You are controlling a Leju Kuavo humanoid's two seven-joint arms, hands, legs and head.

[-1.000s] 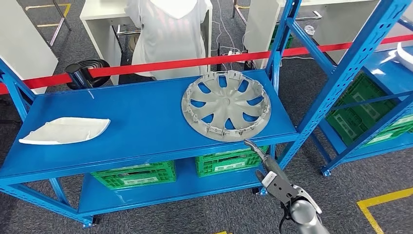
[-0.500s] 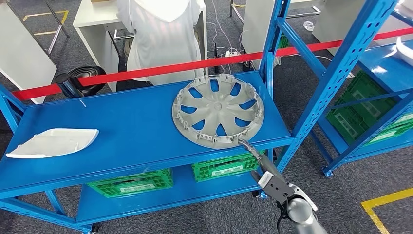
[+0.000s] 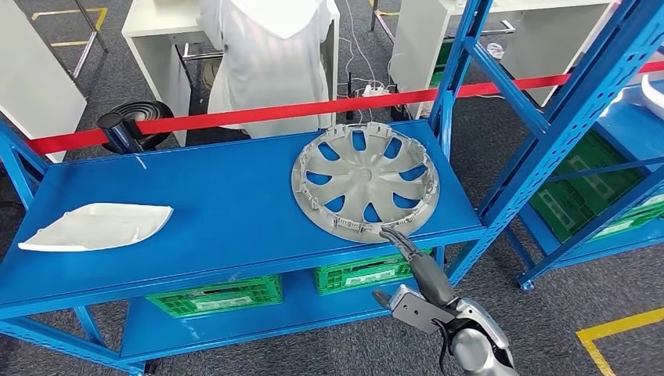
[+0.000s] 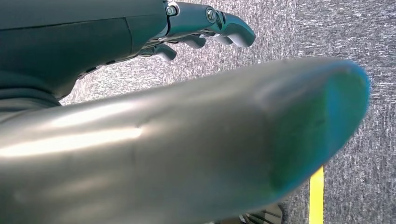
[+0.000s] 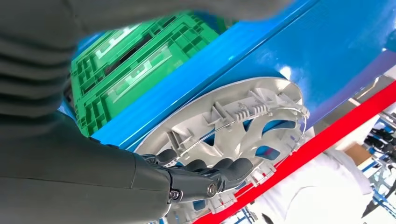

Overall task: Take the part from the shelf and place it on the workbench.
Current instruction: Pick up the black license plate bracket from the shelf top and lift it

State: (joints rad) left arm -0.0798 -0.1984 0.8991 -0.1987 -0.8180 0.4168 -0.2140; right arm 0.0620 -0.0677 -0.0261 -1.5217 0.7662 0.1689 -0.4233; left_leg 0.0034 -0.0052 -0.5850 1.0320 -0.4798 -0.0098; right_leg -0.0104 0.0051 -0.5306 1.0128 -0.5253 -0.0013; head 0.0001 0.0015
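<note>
A grey wheel cover (image 3: 364, 184) lies hollow side up on the right end of the blue shelf (image 3: 219, 196), its near rim at the shelf's front edge. My right hand (image 3: 419, 286) reaches up from below, its fingertips (image 3: 394, 235) touching that near rim, the thumb held apart. In the right wrist view the dark fingers (image 5: 210, 175) lie against the edge of the wheel cover (image 5: 233, 121); no closed grip shows. My left hand (image 4: 201, 23) hangs over the grey carpet and holds nothing.
A white curved part (image 3: 98, 225) lies at the shelf's left end. Green crates (image 3: 360, 270) stand on the lower level. Blue uprights (image 3: 462, 63) flank the shelf's right end. A red tape (image 3: 313, 108) runs behind, with a person (image 3: 270, 55) in white beyond it.
The whole view has shifted slightly. My right hand has barely moved, its fingertips still at the wheel cover's near rim.
</note>
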